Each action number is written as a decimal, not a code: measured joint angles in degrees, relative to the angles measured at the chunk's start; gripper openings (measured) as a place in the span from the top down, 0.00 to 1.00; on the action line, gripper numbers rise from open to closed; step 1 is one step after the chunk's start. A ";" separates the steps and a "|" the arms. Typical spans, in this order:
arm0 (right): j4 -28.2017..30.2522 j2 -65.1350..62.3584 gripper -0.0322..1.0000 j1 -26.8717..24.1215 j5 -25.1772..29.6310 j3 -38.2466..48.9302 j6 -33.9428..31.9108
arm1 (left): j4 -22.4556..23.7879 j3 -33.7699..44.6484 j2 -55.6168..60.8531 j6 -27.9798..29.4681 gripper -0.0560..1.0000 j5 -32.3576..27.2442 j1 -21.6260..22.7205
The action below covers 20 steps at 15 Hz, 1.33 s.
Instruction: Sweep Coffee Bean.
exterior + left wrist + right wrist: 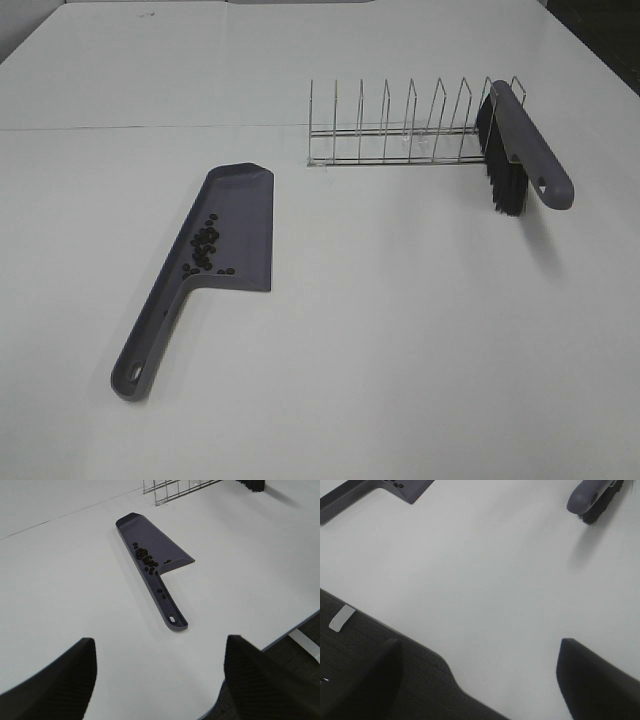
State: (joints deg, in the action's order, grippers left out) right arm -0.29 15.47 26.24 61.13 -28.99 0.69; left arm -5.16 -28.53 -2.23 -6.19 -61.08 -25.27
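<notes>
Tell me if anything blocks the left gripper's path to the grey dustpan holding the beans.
Nothing visible does. Only bare white table lies between the open left gripper and the grey plastic dustpan with the dark coffee beans.

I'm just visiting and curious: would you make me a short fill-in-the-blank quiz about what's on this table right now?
1. The coffee beans lie inside the grey ____.
2. The brush leans in the wire ____ at the far side of the table.
3. Both the left gripper and the right gripper have their jaws ____ and hold nothing.

Missing words: dustpan; rack; open
</notes>
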 joint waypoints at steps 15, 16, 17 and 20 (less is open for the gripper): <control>0.00 0.00 0.29 0.00 0.00 0.00 0.00 | -0.23 0.00 0.00 0.00 0.33 0.00 0.63; 0.00 0.00 0.29 0.00 0.00 0.00 0.00 | -0.23 0.00 0.00 0.00 0.33 0.00 2.41; -0.06 0.00 0.29 -0.17 0.00 0.00 0.00 | -0.23 0.00 0.00 0.00 0.33 0.00 4.98; -0.17 0.00 0.29 -5.96 0.00 0.00 0.00 | -0.23 0.00 0.23 0.00 0.33 0.11 14.38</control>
State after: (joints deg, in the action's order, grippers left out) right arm -0.46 15.47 20.28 61.13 -28.99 0.69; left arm -5.39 -28.53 -2.01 -6.19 -60.96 -10.89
